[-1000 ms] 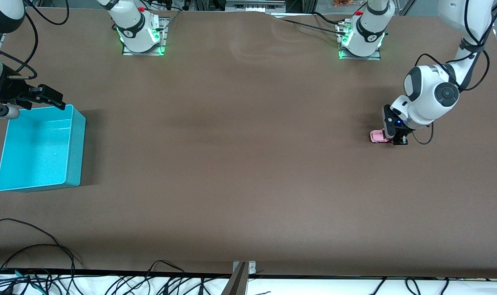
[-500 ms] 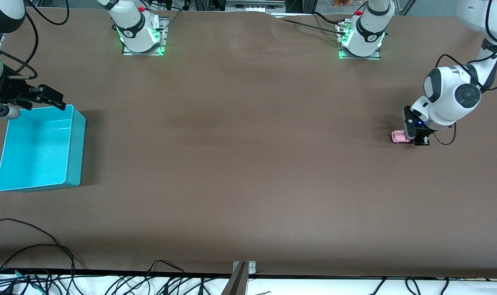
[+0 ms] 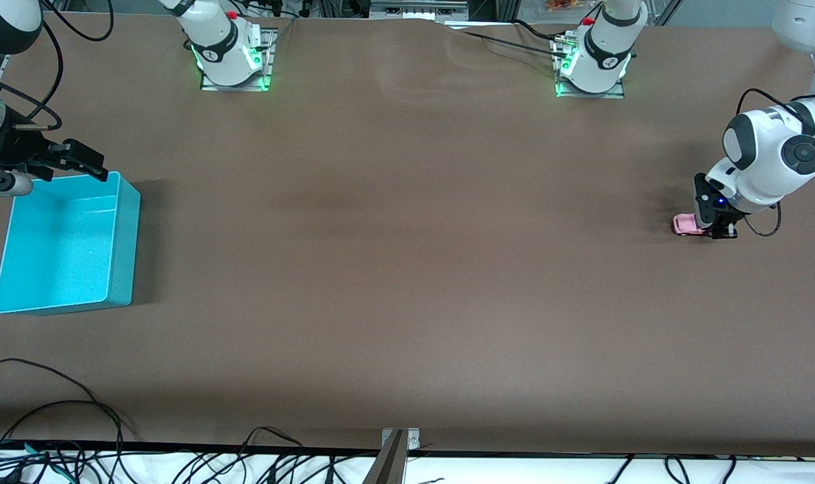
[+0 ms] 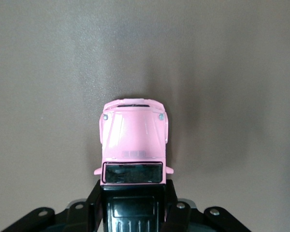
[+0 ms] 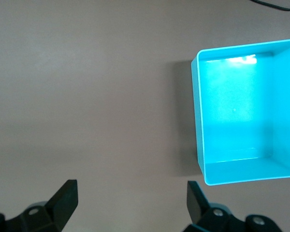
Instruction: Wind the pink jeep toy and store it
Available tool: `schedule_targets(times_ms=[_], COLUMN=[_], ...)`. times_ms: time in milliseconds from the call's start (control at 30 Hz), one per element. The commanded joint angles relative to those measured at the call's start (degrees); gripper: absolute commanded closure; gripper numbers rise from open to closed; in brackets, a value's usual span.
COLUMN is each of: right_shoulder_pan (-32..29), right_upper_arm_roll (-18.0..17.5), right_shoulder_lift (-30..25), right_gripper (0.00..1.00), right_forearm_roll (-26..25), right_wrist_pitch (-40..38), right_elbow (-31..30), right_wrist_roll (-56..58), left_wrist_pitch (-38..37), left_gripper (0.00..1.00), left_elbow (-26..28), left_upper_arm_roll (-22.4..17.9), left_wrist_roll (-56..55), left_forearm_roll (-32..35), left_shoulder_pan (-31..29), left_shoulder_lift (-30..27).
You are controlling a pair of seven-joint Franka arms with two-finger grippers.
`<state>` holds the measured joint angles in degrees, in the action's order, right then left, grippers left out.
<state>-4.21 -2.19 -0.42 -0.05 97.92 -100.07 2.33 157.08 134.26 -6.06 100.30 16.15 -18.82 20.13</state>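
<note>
The pink jeep toy (image 3: 684,224) rests on the brown table at the left arm's end, pink hood forward and black roof at the rear. My left gripper (image 3: 711,230) is shut on its rear half; in the left wrist view the jeep (image 4: 133,140) sticks out from between the black fingers (image 4: 95,203). The teal bin (image 3: 122,235) stands at the right arm's end of the table and holds nothing. My right gripper (image 3: 88,163) is open and empty, hovering over the bin's edge nearest the robot bases. The right wrist view shows the bin (image 5: 199,125) and the spread fingertips (image 5: 65,195).
Two green-lit arm bases (image 3: 231,64) (image 3: 590,67) stand along the table's edge farthest from the front camera. Loose black cables (image 3: 58,430) lie along the table's edge nearest the front camera.
My left gripper has dragged the jeep along the table toward the left arm's end, away from the bin. The right arm has not moved.
</note>
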Motion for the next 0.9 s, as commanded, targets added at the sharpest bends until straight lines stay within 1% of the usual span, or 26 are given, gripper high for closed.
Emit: schedule_targets(times_ms=[0, 33, 100, 200, 367, 467, 633, 767, 867], right_shoulder_pan=[-0.27, -0.27, -0.27, -0.27, -0.27, -0.27, -0.27, -0.19, -0.18], right_upper_arm_roll=[-0.27, -0.27, -0.27, -0.27, -0.27, -0.27, -0.27, -0.27, -0.27], right_shoulder_lift=[-0.73, -0.73, -0.73, -0.73, -0.73, -0.81, -0.99, -0.99, -1.08], right_gripper=[0.0, 0.0, 0.0, 0.0, 0.0, 0.0, 0.0, 0.0, 0.0], right_forearm_roll=[1.28, 1.28, 1.28, 1.19, 1.28, 1.28, 1.28, 1.28, 1.28], right_wrist_pitch=[1.04, 1.13, 1.13, 1.04, 1.04, 0.96, 0.78, 0.78, 0.78], right_elbow=[-0.91, -0.91, -0.91, -0.91, -1.09, -1.18, -1.27, -1.35, -1.62], right_wrist_roll=[0.13, 0.13, 0.22, 0.66, 0.92, 0.92, 1.01, 1.1, 1.1], left_wrist_pitch=[2.97, 2.97, 2.97, 2.8, 2.09, 0.26, -6.51, -15.64, -22.14], left_gripper=[0.8, 0.67, 0.0, 0.0, 0.0, 0.0, 0.0, 0.0, 0.0], left_elbow=[-2.06, -2.59, -2.86, -2.86, -2.86, -2.86, -3.47, -5.93, -6.2], left_upper_arm_roll=[0.0, 0.0, 0.0, 0.09, 0.09, 0.18, 0.61, 1.23, 1.93], left_wrist_roll=[-0.1, -0.1, 0.16, 0.25, 0.25, 0.25, 0.16, 0.25, 0.16], left_forearm_roll=[-0.41, -1.29, -2.78, -3.93, -3.93, -4.02, -4.46, -6.65, -7.27], left_shoulder_pan=[-0.6, -0.6, -0.6, -0.51, -0.51, -0.51, -0.16, 0.37, 1.51], left_shoulder_lift=[7.91, 7.91, 7.82, 7.29, 6.59, 5.63, 2.9, 0.53, -4.47])
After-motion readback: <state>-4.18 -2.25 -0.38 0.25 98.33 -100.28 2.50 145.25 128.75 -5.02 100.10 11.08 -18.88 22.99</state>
